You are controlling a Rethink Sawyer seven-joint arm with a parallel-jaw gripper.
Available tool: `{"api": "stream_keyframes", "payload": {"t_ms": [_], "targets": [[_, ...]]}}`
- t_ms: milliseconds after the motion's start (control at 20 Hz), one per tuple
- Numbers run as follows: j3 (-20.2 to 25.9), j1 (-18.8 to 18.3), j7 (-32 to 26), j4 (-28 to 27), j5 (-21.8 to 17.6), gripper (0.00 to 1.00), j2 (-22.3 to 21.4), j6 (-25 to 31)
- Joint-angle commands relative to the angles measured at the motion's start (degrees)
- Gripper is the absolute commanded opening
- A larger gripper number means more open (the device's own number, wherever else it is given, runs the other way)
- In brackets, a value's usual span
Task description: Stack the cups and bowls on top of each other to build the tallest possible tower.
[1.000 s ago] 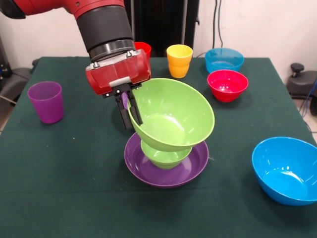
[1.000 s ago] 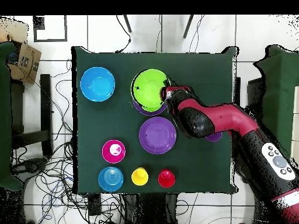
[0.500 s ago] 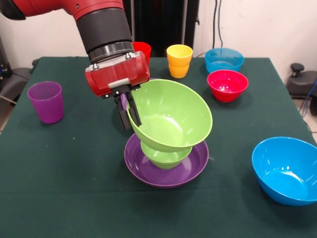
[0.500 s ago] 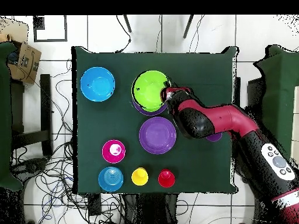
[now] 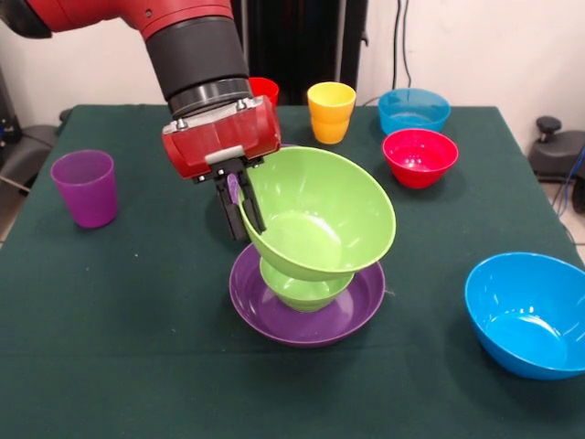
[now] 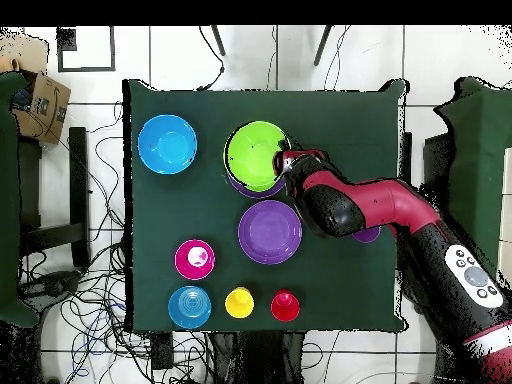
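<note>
Inspection finding: the gripper (image 5: 239,206) has its fingers (image 5: 253,208) clenched on the rim of the large lime green bowl (image 5: 320,219), one finger inside the rim and one outside. The bowl is tilted, its opening turned toward the front camera and up. Its base is held above the small green bowl (image 5: 304,285), which sits inside a large purple bowl (image 5: 306,315) on the bench (image 5: 137,347) — these two form the tower.

From overhead, the lime green bowl (image 6: 256,155) covers most of the purple one beneath it; a second large purple bowl (image 6: 270,231) lies just beside the stack, nearer the robot base.

Standing apart on the bench:
- large blue bowl (image 5: 530,313)
- small red bowl (image 5: 420,156)
- small light blue bowl (image 5: 413,111)
- yellow-orange cup (image 5: 331,112)
- red cup (image 5: 265,91) — partly hidden behind the arm
- purple cup (image 5: 85,187)
</note>
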Motion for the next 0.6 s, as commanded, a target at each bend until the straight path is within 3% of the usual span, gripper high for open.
{"api": "stream_keyframes", "payload": {"t_ms": [50, 350, 600], "targets": [[-4.55, 4.17, 2.62, -0.46, -1.63, 0.00, 0.89, -2.60], [-7.70, 7.89, 5.30, -1.02, -1.77, 0.00, 0.01, -5.03], [-7.58, 7.34, 3.41, -1.06, -1.34, 0.00, 0.81, -5.58]]}}
